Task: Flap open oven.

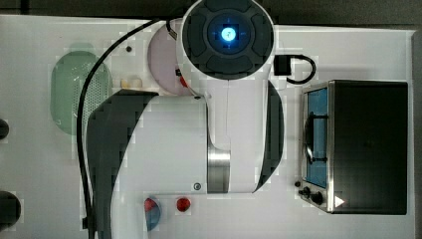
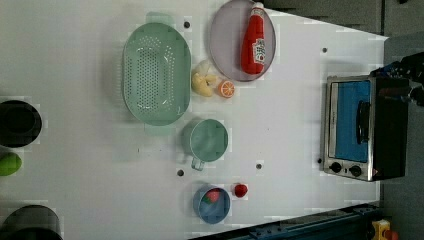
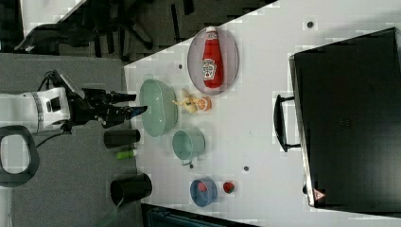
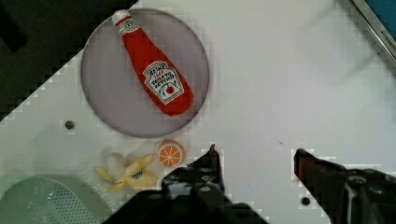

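- While the gripper (image 4: pixel 254 156) hangs above the white bench (image 4: pixel 280 93), its dark fingers (image 4: pixel 210 161) are spread apart, holding nothing.
- The boxy oven (image 2: pixel 365 127), silver-framed with blue glass door shut, sits at the left view's right.

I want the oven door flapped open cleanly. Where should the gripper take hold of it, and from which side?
Grip the black handle on the oven door, probably coming at the front, from the left view's left. The bar stands off the blue glass, leaving a gap for the open gripper to close around.
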Robot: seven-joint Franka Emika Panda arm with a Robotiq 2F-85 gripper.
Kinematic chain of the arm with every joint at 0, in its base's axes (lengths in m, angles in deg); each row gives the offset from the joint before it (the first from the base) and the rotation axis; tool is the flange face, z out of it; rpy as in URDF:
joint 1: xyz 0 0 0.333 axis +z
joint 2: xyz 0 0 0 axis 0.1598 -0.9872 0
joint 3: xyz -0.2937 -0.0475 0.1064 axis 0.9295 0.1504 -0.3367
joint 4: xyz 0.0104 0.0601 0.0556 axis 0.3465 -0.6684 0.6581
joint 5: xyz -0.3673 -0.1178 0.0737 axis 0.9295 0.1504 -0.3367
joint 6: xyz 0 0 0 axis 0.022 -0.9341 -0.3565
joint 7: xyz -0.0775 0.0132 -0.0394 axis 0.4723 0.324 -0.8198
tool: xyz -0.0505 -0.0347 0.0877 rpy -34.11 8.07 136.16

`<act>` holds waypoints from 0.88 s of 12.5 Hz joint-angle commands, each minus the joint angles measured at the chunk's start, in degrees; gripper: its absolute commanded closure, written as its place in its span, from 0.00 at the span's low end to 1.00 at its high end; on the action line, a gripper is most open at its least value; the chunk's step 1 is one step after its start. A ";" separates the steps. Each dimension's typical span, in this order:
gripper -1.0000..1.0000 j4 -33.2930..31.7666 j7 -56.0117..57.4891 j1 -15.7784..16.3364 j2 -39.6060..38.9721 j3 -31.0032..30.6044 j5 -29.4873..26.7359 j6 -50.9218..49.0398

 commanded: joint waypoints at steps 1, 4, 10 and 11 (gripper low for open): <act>0.21 -15.19 -5.13 -3.09 20.36 3.49 3.70 -8.63; 0.00 -15.20 -5.13 -3.09 20.37 3.49 3.70 -8.63; 0.54 -15.20 -5.13 -3.12 20.31 3.58 3.70 -8.67; 0.66 -15.22 -5.13 -3.13 20.31 3.66 3.71 -8.68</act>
